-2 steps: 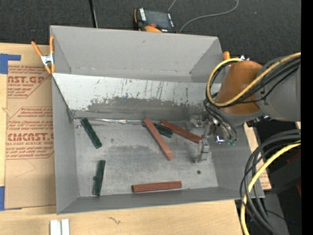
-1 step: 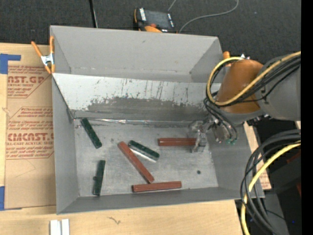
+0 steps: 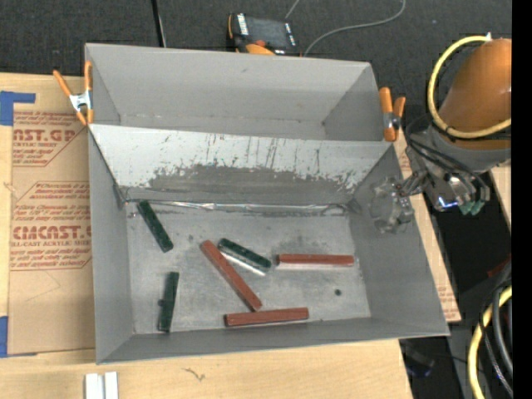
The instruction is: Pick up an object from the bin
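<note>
**A:** Status on the bin pick?

**B:** Not started, by the look of it. The jaws hang on the right side of the bin (image 3: 249, 90), against the right wall near the far corner of the floor. Released or clenched: can't tell, they blend into the grey wall. Nothing visibly held.

**A:** Nearest candidate?

**B:** The red-brown stick (image 3: 314, 261) is right of centre, flat on the floor and touching nothing. It lies left of the jaws and nearer. Its long axis runs left-right, with the right end pointing at the right wall.

**A:** The others?

**B:** All further left.
- A diagonal red-brown stick (image 3: 230, 274) has a dark green stick (image 3: 245, 256) resting against it.
- A third red-brown stick (image 3: 266, 316) lies along the near wall.
- Two more green sticks (image 3: 155, 226) sit well off on the left.

**A:** So?

**B:** My call is the lone one. Travel left and nearer, then close across its short side, so the closing line runs near-far.
</note>
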Tool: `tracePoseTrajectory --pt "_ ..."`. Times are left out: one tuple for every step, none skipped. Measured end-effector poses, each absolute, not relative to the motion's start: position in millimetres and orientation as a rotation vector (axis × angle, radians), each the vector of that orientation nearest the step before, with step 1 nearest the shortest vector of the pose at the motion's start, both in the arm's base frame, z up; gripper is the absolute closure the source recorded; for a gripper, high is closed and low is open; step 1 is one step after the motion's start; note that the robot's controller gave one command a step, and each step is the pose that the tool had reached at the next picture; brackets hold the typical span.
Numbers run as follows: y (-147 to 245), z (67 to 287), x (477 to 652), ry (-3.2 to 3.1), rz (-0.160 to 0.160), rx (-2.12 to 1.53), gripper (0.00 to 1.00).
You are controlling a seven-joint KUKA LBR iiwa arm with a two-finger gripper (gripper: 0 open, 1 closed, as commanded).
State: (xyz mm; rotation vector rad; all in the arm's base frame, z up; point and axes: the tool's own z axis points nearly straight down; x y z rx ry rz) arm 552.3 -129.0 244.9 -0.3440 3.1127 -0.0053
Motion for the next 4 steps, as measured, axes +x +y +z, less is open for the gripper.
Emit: tracePoseTrajectory --pt "-128 241 551.1 3.119 0.0 -0.344 0.0" --pt "-111 65 564.2 3.143 0.005 -0.146 0.0" --pt "-112 70 566.4 3.137 0.001 -0.146 1.0" --pt "-69 276 595.2 3.069 -0.003 -0.617 1.0"
